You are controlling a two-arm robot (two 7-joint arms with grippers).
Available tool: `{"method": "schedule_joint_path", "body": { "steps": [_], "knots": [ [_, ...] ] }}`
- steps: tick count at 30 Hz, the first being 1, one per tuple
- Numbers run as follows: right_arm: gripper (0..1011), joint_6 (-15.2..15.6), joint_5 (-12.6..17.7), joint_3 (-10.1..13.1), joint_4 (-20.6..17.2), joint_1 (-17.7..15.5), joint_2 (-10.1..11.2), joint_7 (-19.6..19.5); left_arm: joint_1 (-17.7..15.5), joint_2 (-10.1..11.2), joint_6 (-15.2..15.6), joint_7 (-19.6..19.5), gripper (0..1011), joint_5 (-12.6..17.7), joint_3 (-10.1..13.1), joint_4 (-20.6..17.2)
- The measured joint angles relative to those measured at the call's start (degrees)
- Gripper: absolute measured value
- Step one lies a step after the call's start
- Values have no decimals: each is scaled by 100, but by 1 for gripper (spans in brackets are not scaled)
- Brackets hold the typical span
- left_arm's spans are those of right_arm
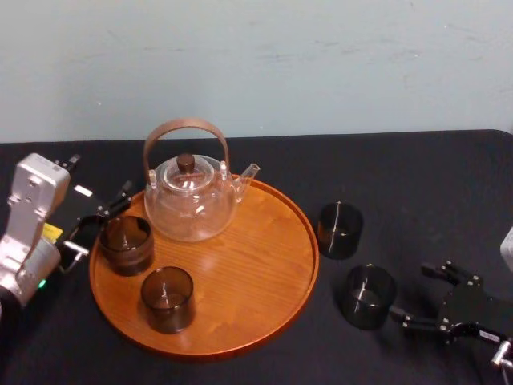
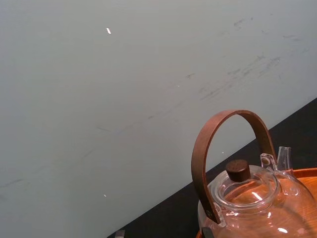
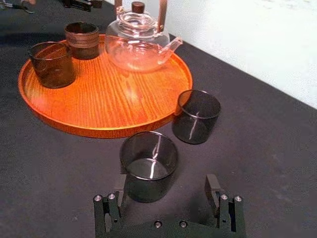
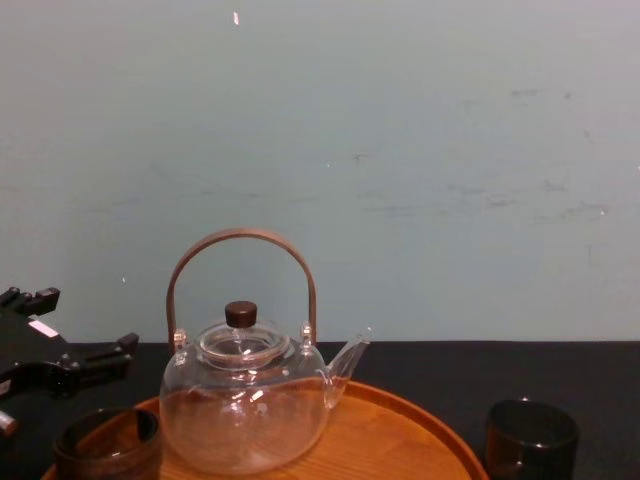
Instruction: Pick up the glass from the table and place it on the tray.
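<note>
Two dark smoky glasses stand on the black table point(image 1: 417, 176) right of the round wooden tray point(image 1: 256, 265): one nearer me point(image 1: 368, 296) and one farther back point(image 1: 340, 229). My right gripper point(image 1: 422, 298) is open and low over the cloth, just right of the near glass. In the right wrist view this glass point(image 3: 148, 166) sits just ahead of the spread fingers point(image 3: 106, 208), nearer one finger than the other. My left gripper point(image 1: 100, 226) is open at the tray's left edge, beside a ribbed dark cup point(image 1: 127, 245).
On the tray stand a clear glass teapot point(image 1: 192, 196) with a brown arched handle, the ribbed cup and another dark glass point(image 1: 167, 299). The tray's right half is bare wood. A pale wall rises behind the table.
</note>
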Motion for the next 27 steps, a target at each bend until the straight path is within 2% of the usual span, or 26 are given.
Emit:
{"method": "schedule_joint_path", "body": {
  "steps": [15,27],
  "knots": [
    [1002,161,-63,-161,79,199,-193,161,0,0,0,0,1001,0,0,0],
    [1002,287,-83,-357,262,497,-324,218,0,0,0,0,1001,0,0,0]
  ]
}}
